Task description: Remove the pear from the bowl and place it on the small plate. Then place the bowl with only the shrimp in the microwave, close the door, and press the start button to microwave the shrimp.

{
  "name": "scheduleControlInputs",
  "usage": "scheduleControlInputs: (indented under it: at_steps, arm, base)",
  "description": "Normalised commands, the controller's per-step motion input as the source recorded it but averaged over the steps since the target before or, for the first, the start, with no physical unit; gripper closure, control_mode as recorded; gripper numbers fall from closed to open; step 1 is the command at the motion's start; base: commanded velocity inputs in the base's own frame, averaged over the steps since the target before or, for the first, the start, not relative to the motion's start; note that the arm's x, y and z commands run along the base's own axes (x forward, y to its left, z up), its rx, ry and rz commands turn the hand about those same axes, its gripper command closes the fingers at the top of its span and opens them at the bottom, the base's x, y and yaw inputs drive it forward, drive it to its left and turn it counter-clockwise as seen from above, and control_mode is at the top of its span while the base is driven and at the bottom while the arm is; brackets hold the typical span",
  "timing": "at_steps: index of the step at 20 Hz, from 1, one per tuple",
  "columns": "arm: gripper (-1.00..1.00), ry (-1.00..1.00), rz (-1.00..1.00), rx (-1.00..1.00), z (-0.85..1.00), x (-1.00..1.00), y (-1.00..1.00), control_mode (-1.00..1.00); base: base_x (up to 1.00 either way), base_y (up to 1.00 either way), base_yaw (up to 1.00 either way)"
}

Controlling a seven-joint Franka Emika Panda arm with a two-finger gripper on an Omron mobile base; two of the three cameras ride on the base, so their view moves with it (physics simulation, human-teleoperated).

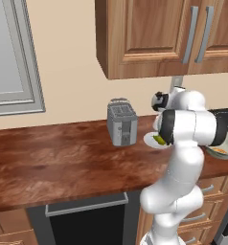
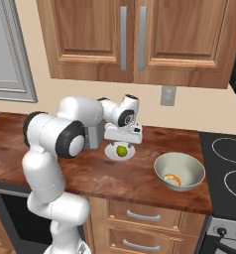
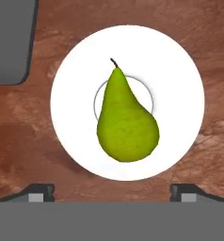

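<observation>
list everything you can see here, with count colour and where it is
pear: 1, yellow-green, lying on the small plate
small plate: 1, white, on the counter beside the toaster
bowl: 1, pale grey, on the counter near the stove
shrimp: 1, orange, inside the bowl
toaster: 1, grey, on the counter by the wall
counter: 1, brown wood
upper cabinets: brown wood, above the counter
stove: 1, black, at the counter's end
gripper: 1, dark tips, open, above the pear
</observation>
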Motion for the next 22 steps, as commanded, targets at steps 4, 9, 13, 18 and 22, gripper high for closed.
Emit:
scheduleControlInputs:
  at_steps: [4,9,13,18,22]
  arm:
    - [-1.00,-0.17,-0.04,0.00,0.51,-0.92,0.00,-1.00]
    - [-1.00,-0.09,-0.18,0.03,0.23,-1.00,0.00,-1.00]
    - [-1.00,-0.03,-0.27,0.06,0.19,-1.00,0.00,-1.00]
    - [-1.00,0.00,-0.30,0.07,0.39,-0.94,-0.10,-1.00]
    - [-1.00,-0.03,-0.31,0.12,0.27,-0.84,-0.29,-1.00]
  base:
    - [0.00,0.00,0.00]
    - [0.00,0.00,0.00]
    - [0.00,0.00,0.00]
    - [0.00,0.00,0.00]
    - [0.00,0.00,0.00]
